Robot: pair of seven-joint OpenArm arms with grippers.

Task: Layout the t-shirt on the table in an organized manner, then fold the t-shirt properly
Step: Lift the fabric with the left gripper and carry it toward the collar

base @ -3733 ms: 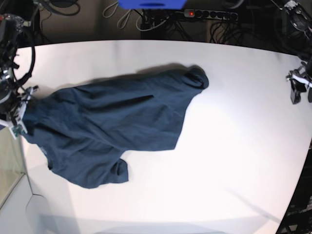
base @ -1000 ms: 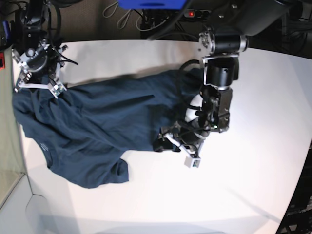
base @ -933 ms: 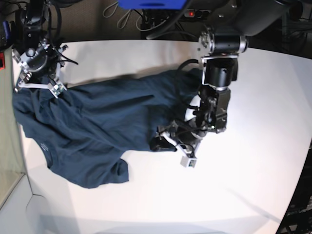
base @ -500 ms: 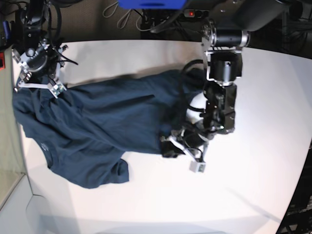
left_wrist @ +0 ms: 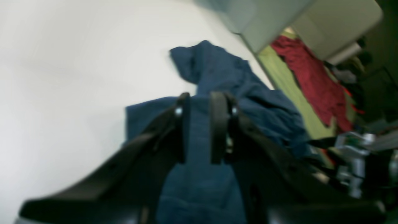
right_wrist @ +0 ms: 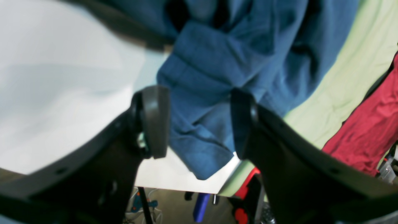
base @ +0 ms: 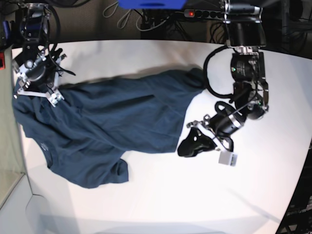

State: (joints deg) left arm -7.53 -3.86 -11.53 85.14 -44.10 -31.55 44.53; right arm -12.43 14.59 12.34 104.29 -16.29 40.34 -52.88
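Observation:
The dark navy t-shirt (base: 107, 126) lies crumpled across the left and middle of the white table (base: 161, 195). My left gripper (base: 192, 144) sits at the shirt's lower right corner. In the left wrist view that gripper (left_wrist: 200, 96) is slightly open and empty, with the t-shirt (left_wrist: 217, 71) and the table (left_wrist: 62, 62) beyond. My right gripper (base: 36, 95) hovers at the shirt's upper left edge. In the right wrist view it (right_wrist: 199, 121) stands open, fingers (right_wrist: 154, 121) wide apart, with the t-shirt (right_wrist: 205, 62) showing past them, draped over the table's (right_wrist: 46, 93) edge.
Beyond the table's left edge lie a pale green surface (right_wrist: 342, 77) and a red cloth (right_wrist: 373, 130), which also shows in the left wrist view (left_wrist: 311, 84). A power strip (base: 209, 14) and cables run behind the far edge.
My left gripper has closed most of the way and swung right, and that arm has moved right too. The right arm has moved a little and come down, and its gripper has opened.

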